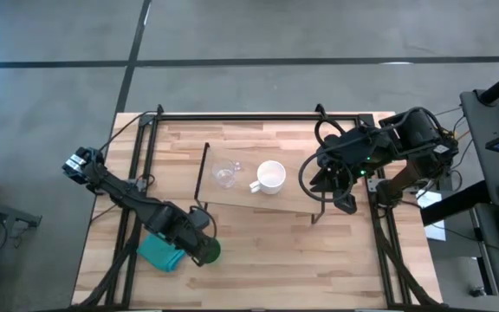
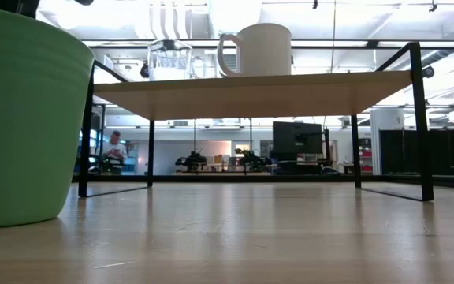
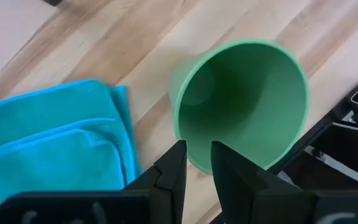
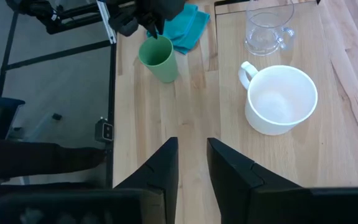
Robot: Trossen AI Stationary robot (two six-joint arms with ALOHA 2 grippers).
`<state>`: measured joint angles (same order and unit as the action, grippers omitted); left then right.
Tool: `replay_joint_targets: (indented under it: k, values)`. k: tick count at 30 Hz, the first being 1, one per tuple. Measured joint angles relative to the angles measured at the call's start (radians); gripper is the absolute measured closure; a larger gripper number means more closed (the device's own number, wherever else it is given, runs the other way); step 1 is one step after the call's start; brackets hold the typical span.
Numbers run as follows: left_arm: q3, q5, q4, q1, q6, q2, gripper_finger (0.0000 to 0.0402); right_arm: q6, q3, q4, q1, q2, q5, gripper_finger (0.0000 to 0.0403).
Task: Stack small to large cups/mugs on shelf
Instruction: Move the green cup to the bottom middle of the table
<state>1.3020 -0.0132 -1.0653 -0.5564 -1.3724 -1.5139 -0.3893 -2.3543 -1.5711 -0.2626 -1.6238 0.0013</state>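
Observation:
The green cup (image 1: 211,252) stands upright on the tabletop near the front left, next to the teal cloth. It also shows in the low view (image 2: 22,118) and the right wrist view (image 4: 160,59). My left gripper (image 3: 196,149) is part open above its rim. The clear glass cup (image 1: 224,174) and the white handled mug (image 1: 271,177) stand side by side on the light-wood shelf (image 1: 293,199). My right gripper (image 4: 192,146) hovers over the shelf's right end, empty. Its fingers stand a narrow gap apart. My left gripper has the green cup's rim (image 3: 194,163) just below its two fingers. The fingers come from above, slanting down. The cup stands with its base on the tabletop (image 2: 14,222).
The folded teal cloth (image 1: 158,253) lies on the tabletop just left of the green cup. The shelf's black wire legs (image 2: 420,118) stand on the table. Black frame rails run along the table's left and right sides (image 1: 379,234). A person shows in the room beyond.

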Motion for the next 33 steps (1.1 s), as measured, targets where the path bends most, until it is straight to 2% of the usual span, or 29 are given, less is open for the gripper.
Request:
replay_joint_targets:
  k: [22, 29, 33]
  values:
    - [-0.005, 0.008, -0.031, 0.000, 0.025, -0.005, 0.0341, -0.003, 0.000, 0.000, 0.000, 0.001, 0.000, 0.0330]
    - [-0.073, 0.011, 0.109, 0.002, 0.024, -0.004, 0.0341, -0.003, 0.000, 0.000, 0.001, 0.001, 0.000, 0.0330]
    - [-0.096, 0.011, 0.117, 0.006, 0.022, -0.013, 0.0340, -0.003, 0.000, 0.000, 0.001, 0.001, 0.000, 0.0330]
